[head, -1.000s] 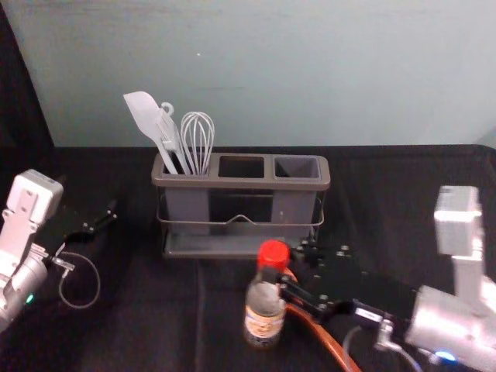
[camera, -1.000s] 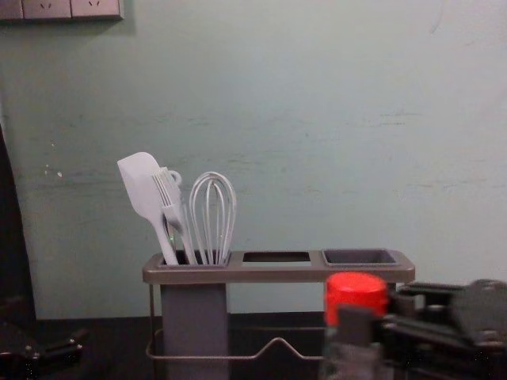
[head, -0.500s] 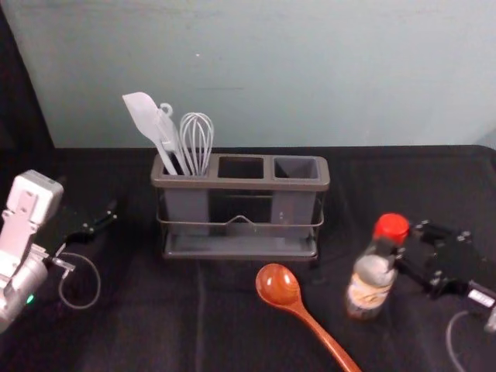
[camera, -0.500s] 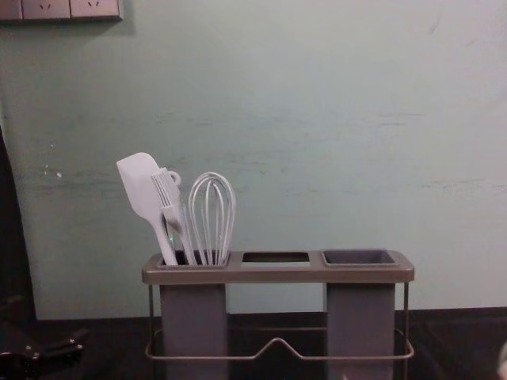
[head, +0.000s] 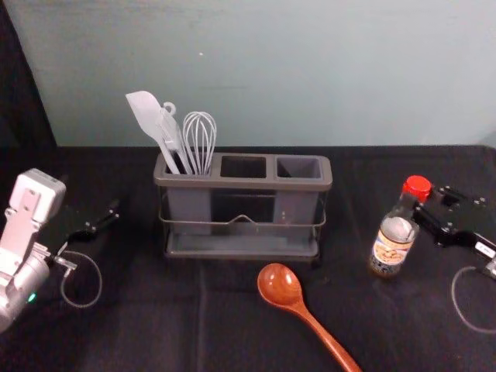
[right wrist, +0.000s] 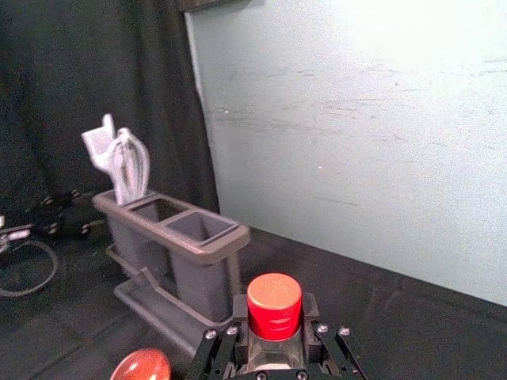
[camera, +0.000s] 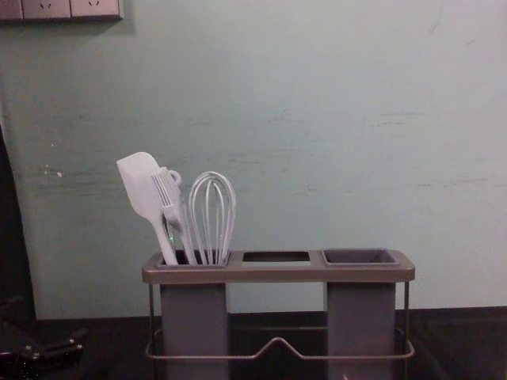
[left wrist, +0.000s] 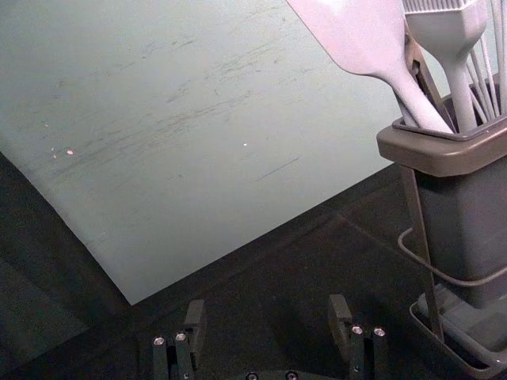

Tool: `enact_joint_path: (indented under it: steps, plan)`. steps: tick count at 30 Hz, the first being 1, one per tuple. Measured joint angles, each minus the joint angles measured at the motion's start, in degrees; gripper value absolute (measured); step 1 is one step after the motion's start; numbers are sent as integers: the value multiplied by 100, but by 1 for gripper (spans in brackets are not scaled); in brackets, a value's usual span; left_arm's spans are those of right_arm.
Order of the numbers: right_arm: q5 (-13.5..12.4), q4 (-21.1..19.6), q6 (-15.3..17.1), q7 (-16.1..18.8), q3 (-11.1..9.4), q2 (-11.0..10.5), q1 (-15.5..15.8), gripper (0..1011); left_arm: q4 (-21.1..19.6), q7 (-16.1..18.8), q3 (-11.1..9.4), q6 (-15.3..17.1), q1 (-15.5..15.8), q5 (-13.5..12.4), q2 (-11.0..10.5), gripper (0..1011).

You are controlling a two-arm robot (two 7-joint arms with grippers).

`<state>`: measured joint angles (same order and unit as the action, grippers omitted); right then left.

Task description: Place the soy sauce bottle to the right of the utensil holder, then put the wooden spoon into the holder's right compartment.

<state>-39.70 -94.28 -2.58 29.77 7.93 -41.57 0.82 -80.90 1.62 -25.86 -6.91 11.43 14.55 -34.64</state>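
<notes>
The red-capped soy sauce bottle (head: 391, 246) is gripped at its neck, just below the cap, by the right gripper (head: 423, 208), at the right of the head view. In the right wrist view, the jaws of the right gripper (right wrist: 275, 321) are closed on both sides of the neck. The bottle's body is seen hanging below the fingers, to the right of the utensil holder (head: 244, 184) and apart from it; whether the table is touched by its base cannot be told. The wooden spoon (head: 280, 287) is laid at the lower centre, bowl nearest the holder. The left gripper (head: 113, 212) is parked at middle left, its jaws spread wide with nothing held. Part of the bottle's neck is hidden by the fingers, the spoon's handle is cut off by the lower edge, and the right arm by the right edge
</notes>
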Motion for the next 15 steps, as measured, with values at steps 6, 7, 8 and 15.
enact_joint_path:
  steps: [6, 7, 8, 15]
  plan:
    - [1, 580, 178, 105, 302, 352, -700, 380, 0, 0, 0, 0, 0, 0, 0, 1011]
    - [4, 642, 195, 109, 341, 393, -776, 380, 0, 0, 0, 0, 0, 0, 0, 1011]
    - [10, 689, 209, 113, 373, 427, -838, 380, 0, 0, 0, 0, 0, 0, 0, 1012]
    - [265, 1143, 264, 53, 716, 747, -1400, 380, 0, 0, 0, 0, 0, 0, 0, 1012]
